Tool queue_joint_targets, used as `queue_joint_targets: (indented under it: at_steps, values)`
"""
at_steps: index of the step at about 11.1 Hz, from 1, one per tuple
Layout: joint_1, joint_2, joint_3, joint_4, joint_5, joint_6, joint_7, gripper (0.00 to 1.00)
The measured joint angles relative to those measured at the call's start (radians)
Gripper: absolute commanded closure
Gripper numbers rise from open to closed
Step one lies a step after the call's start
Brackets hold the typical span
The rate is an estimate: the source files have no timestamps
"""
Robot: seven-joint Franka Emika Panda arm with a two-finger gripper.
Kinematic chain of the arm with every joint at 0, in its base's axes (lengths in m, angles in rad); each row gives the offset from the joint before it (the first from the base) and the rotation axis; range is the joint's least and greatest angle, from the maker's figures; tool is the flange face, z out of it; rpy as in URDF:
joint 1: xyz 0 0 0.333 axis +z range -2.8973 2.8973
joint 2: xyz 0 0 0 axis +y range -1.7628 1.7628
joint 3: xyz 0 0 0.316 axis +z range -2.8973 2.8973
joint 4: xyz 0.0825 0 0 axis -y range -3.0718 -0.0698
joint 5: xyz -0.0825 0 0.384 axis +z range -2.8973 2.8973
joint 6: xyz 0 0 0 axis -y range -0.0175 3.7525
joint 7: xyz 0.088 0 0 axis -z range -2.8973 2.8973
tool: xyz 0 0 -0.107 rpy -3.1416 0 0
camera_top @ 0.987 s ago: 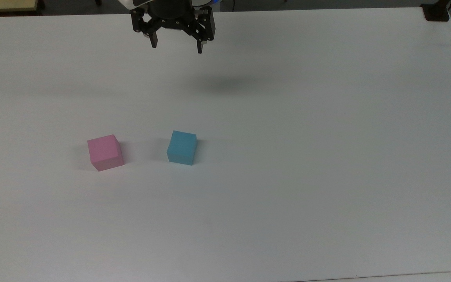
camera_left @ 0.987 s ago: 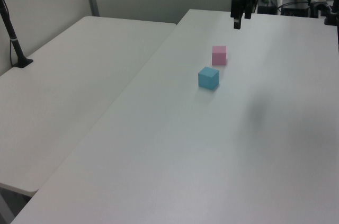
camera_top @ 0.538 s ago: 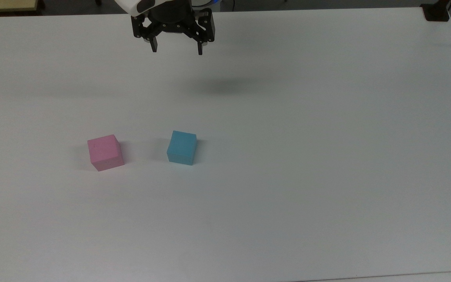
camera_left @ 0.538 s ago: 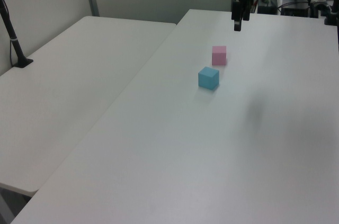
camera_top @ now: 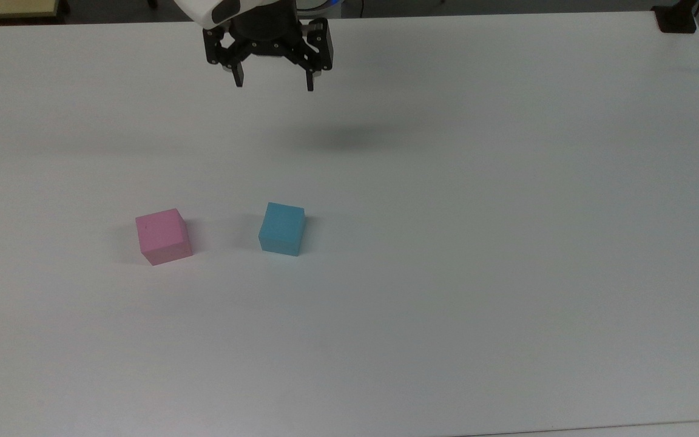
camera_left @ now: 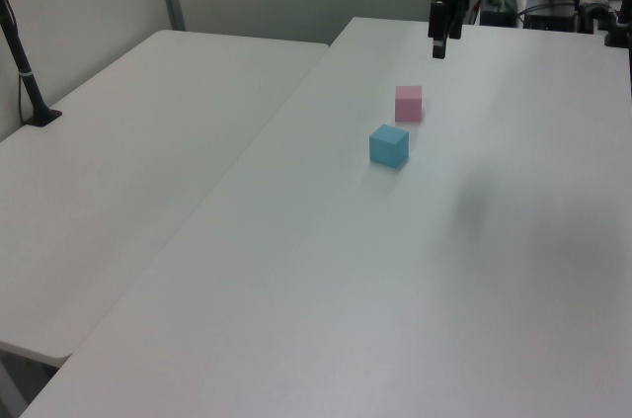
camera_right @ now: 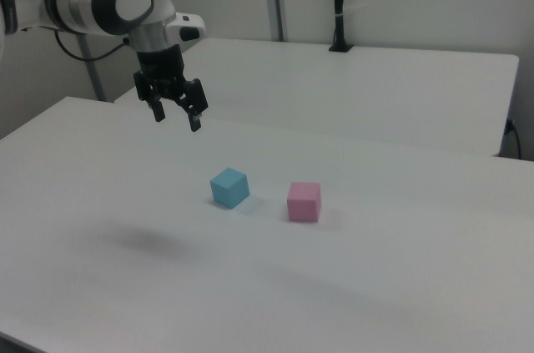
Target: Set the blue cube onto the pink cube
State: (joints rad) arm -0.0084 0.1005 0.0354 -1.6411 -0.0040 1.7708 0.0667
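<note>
Blue cube found resting flat on the white tabletop, bare on top and on all sides. Pink cube found on the same tabletop, near the blue cube but apart from it, to the top view's left and to the right view's right; tiny dark mark noted on its top face. Tool noted in the air over the far part of the tabletop, well apart from both cubes, fingers spread wide, nothing between them. Soft shadow seen on the tabletop.
</note>
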Motion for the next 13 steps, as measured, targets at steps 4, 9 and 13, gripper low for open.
queue_joint_targets:
  at_steps: [4,9,13]
  values:
    - [-0.016,0.105,-0.006,-0.001,0.0,0.152,0.036,0.0]
    - [-0.016,0.324,-0.01,0.0,-0.072,0.328,0.261,0.0]
    - [0.003,0.366,-0.007,0.011,-0.073,0.353,0.291,0.0]
